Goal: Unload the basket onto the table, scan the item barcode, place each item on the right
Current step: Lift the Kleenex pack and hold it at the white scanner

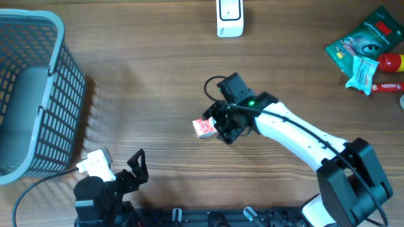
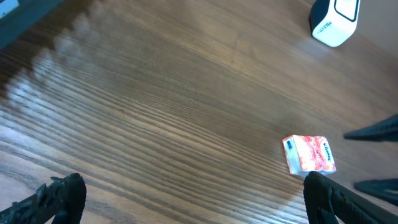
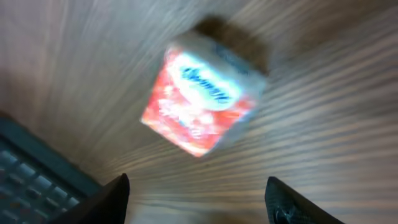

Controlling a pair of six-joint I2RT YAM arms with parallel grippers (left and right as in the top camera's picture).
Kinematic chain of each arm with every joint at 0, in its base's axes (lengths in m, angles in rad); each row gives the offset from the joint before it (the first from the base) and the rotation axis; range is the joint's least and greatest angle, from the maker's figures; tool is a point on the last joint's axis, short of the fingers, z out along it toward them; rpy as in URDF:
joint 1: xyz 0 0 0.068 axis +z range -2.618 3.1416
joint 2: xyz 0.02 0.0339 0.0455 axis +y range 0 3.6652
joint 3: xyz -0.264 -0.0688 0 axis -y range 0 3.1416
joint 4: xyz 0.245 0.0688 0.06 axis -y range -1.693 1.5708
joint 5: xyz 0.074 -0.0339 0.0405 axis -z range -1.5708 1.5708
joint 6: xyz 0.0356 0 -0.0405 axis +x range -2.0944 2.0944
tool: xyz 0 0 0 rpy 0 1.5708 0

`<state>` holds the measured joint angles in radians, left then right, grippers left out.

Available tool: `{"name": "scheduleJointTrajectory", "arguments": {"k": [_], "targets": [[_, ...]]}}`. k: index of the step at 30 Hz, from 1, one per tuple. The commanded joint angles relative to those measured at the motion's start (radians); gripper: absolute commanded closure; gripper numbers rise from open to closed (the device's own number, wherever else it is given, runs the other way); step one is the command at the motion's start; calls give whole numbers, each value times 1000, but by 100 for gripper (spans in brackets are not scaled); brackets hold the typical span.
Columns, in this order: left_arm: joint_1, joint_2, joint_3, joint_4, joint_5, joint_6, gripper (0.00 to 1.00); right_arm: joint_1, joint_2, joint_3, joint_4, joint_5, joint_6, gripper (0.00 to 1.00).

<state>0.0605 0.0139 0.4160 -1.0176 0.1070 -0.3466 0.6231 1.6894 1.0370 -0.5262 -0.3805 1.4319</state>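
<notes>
Since the red packet [image 1: 203, 128] lies loose on the tabletop [image 1: 158, 82] just below the right pincer [image 3: 196, 194], whose jaws stand apart on nothing, I'd guess it's lining up a grab toward the scanner [image 1: 229, 17], while the left pincer [image 2: 193, 196] idles, spread wide.

Wood-grain table [image 2: 186, 93] fills the frame, planks running diagonally.

Left gripper [image 2: 193, 183]: both black fingers [image 2: 59, 199] poke in at the bottom corners, spread wide, nothing between them but bare wood.

Packet [image 2: 309, 154]: small, red-orange with white edges and blue print, lying flat at lower right, just above the right-hand finger, not touching it.

White device [image 2: 336, 22] at top right, partly cut off by the frame.

Two dark pointed tips [image 2: 379, 129] enter from the right edge, near the packet but apart from it.

Grey strip [image 2: 18, 15] in the top left corner, blurred.
</notes>
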Motion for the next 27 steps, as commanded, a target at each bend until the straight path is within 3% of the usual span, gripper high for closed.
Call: {"name": "scheduleJointTrajectory", "arguments": {"k": [1,5,13,21,24,27], "targets": [[-3,-6,1,3,12,-6,0,42,61,-5,64,45,98,35],[-3,-6,1,3,12,-5,0,42,113,-5,57,28,143,42],[-3,-6,1,3,12,-6,0,41,156,-5,56,123,142,41],[-3,-6,1,3,12,-6,0,41,189,-5,55,169,126,51],[-3,-6,1,3,12,-5,0,42,191,-8,54,218,101,58],[-3,-6,1,3,12,-6,0,42,192,-13,58,235,62,73]]}}
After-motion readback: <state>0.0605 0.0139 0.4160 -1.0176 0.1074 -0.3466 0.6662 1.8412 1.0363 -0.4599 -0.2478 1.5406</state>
